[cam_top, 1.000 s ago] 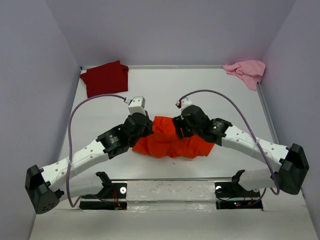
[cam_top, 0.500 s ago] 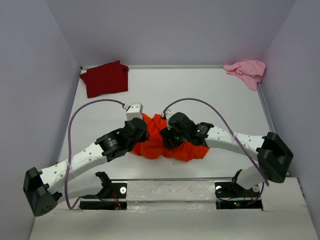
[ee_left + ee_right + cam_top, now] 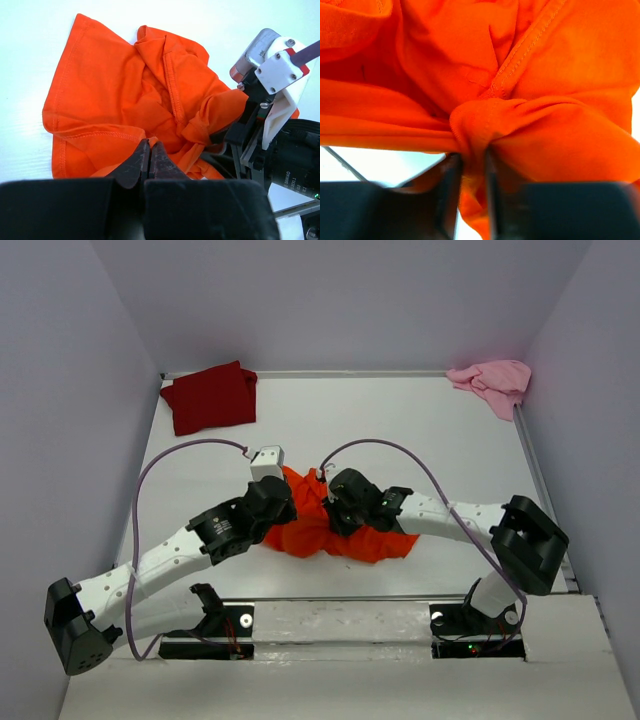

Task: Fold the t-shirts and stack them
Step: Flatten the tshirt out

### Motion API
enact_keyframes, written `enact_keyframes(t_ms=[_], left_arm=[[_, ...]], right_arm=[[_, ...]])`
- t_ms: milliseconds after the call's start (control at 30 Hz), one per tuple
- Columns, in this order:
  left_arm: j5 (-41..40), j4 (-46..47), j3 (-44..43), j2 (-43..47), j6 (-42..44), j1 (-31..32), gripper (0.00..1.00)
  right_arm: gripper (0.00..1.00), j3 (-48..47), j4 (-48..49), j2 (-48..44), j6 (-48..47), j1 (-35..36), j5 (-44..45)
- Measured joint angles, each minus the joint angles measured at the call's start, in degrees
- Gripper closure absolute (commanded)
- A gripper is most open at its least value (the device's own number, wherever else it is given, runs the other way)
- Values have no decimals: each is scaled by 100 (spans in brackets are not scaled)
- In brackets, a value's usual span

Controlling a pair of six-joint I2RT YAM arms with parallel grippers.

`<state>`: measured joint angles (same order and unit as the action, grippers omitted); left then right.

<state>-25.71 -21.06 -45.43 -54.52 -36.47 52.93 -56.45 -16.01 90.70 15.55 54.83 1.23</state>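
The bright orange t-shirt (image 3: 385, 540) lies bunched at the near middle of the table, and both grippers meet over it. My left gripper (image 3: 287, 512) is at its left side. In the left wrist view its fingers (image 3: 149, 144) are pressed together with a sliver of the orange t-shirt (image 3: 115, 100) at their tips. My right gripper (image 3: 335, 515) has a thick fold of the orange t-shirt (image 3: 545, 135) pinched between its two fingers (image 3: 472, 160). The dark red t-shirt (image 3: 210, 397) lies folded at the far left corner. The pale pink t-shirt (image 3: 492, 380) is crumpled at the far right corner.
The white table is boxed in by grey walls at the left, back and right, with a raised rim (image 3: 300, 373) along its far edge. Purple cables (image 3: 140, 510) loop off both arms. The right wrist's camera housing (image 3: 272, 70) is close to my left gripper.
The right arm has swung left into the middle of the orange shirt and its jaws have closed on a fold. The shirt has been gathered into a tighter bunch. The left gripper stayed shut.
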Motion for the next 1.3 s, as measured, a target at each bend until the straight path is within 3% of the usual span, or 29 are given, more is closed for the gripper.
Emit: enact_keyframes(t_ms=[133, 233, 567, 700, 933, 1000, 1300], left_arm=[[7, -4, 0, 0, 0, 0, 100], [2, -17, 0, 0, 2, 0, 100], [-4, -28, 109, 15, 2, 0, 100], [-4, -26, 109, 20, 4, 0, 100], [-79, -92, 109, 94, 20, 2, 100], [-160, -190, 109, 114, 26, 15, 100], [-603, -647, -79, 413, -2, 37, 100]], right_arm=[[97, 0, 11, 7, 48, 0, 125], [97, 0, -55, -35, 50, 2, 293], [87, -13, -590, -667, 28, 2, 850], [94, -7, -656, -667, 52, 2, 896], [93, 33, -710, -682, 74, 2, 1108], [99, 57, -754, -741, 74, 4, 1178], [100, 76, -737, -929, 173, 96, 1360]])
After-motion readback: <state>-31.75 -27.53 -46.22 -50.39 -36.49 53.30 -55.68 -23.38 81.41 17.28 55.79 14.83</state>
